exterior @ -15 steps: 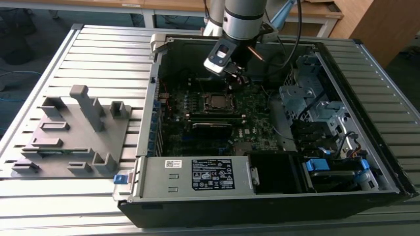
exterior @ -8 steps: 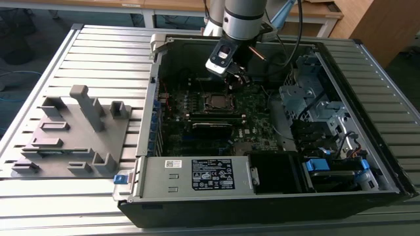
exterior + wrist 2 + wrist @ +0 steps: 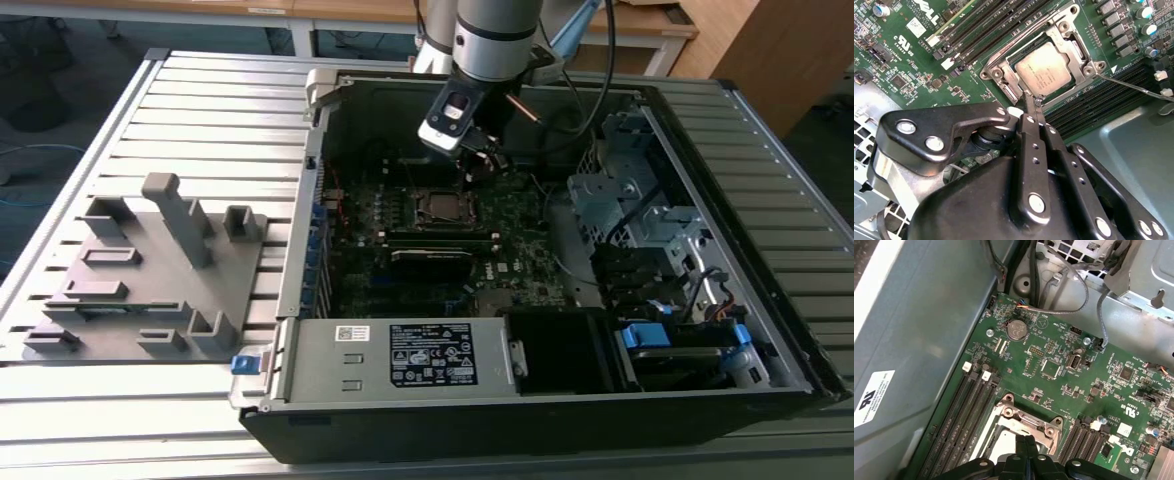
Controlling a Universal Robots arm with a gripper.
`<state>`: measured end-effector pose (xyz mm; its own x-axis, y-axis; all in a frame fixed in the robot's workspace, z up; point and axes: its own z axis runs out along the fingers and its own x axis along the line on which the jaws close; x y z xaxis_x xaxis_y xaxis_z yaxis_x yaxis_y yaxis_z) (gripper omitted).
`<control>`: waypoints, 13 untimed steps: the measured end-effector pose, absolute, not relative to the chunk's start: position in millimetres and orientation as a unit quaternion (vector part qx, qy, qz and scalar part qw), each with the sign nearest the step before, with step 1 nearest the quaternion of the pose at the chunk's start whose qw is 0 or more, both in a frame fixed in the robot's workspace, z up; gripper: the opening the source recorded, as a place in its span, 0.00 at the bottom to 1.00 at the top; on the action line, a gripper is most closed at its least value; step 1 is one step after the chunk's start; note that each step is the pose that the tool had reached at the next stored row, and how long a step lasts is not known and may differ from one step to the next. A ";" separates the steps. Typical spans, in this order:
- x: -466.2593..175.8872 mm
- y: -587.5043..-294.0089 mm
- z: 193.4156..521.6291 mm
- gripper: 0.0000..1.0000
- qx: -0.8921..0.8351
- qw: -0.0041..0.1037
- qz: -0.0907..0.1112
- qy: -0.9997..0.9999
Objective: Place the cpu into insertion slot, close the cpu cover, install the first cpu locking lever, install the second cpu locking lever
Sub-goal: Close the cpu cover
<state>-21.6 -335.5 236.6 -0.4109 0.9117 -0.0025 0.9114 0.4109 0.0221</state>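
Gripper (image 3: pixel 1034 102) at the socket edge, fingers pressed together, nothing seen between them.
Its tips stand at the rim of the cpu cover (image 3: pixel 1004 77). The cpu (image 3: pixel 1043 70) lies flat in the insertion slot (image 3: pixel 438 207), framed by that cover. One thin lever (image 3: pixel 1134 87) sticks out beside it. The open computer case (image 3: pixel 534 430) lies on a ribbed metal table (image 3: pixel 214 100), with a grey moulded fixture (image 3: pixel 147 290) at the exterior view's left and wooden desks (image 3: pixel 641 20) behind.

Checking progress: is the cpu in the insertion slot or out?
In. The cpu lies flat inside the insertion slot, framed by the cpu cover.
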 end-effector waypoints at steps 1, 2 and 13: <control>-21.6 -335.5 236.6 0.10 0.541 0.007 0.009 0.841; -21.6 -335.5 236.6 0.10 0.538 0.007 0.009 0.843; -21.6 -335.5 236.6 0.10 0.527 0.007 0.009 0.850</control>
